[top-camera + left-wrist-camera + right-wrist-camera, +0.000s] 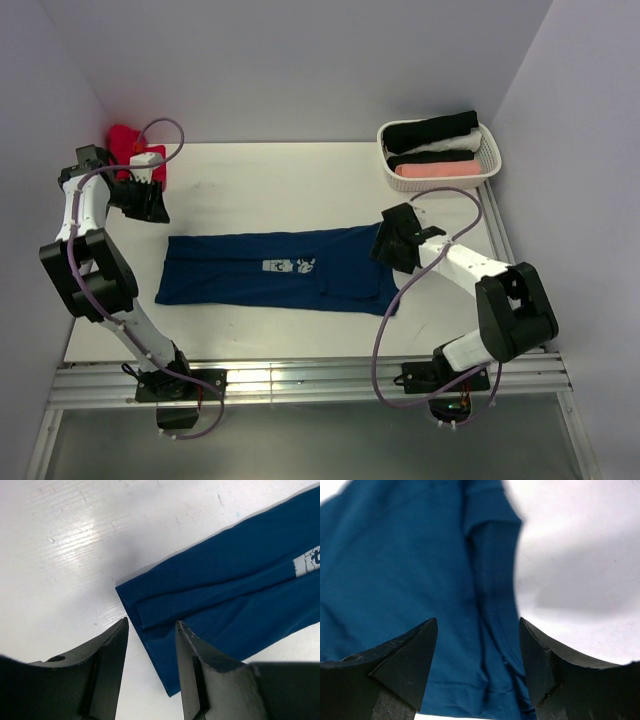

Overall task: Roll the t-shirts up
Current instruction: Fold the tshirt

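Navy t-shirt [275, 270], folded lengthwise, flat at worktop [300, 190] centre. Left hand [150, 208]: apart, empty, toward the left edge. Right hand [388, 252]: apart, empty, over the shirt's right end.

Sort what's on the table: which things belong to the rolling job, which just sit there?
Job: navy t-shirt, folded flat; red t-shirt, bunched, far-left corner; black roll, white roll, pink roll, already done.
Just sitting: white basket holding the rolls.

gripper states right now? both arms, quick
left gripper: open, empty, by one end of the navy t-shirt.
right gripper: open, empty, above the same shirt.
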{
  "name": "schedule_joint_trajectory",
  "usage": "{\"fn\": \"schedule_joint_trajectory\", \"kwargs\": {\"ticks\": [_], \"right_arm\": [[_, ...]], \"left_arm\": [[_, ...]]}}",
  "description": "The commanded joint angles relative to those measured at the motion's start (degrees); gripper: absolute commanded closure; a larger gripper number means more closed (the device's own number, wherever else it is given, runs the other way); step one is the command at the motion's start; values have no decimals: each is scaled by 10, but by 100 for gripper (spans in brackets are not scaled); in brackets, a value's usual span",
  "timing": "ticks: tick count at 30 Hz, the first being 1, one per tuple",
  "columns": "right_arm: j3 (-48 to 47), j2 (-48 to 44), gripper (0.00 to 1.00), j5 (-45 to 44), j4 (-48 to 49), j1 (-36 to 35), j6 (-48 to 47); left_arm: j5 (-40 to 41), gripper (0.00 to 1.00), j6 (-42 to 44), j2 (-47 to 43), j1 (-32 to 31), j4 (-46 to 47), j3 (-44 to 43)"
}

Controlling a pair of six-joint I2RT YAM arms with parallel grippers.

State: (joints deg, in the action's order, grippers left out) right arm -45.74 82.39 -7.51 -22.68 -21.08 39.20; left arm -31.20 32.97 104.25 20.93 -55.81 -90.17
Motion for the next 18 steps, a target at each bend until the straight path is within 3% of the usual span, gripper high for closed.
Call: {"fn": "schedule_joint_trajectory", "kwargs": {"ticks": [1,8,11,12,14,15,18], "right_arm": [[-2,21,27,-29,-11,-9,7],[-6,80,32,-34,-15,-24,14],[-15,88,46,-40,-25,-30,21],[-17,89,60,-39,-29,-30,22],[-31,98,73,-51,-49,-32,23],[-42,103,85,-56,-56,-32,24],[-59,109,100,-80,-82,-31,27]], "left_arm": [[-22,52,22,-49,2,-4,13],[-28,52,29,-63,3,-7,17],[-31,52,32,-65,5,-9,17],[-31,52,32,-66,4,-10,18],[-33,52,33,-65,4,-10,16],[-33,52,32,-65,4,-11,14],[-36,52,33,-61,4,-12,13]]}}
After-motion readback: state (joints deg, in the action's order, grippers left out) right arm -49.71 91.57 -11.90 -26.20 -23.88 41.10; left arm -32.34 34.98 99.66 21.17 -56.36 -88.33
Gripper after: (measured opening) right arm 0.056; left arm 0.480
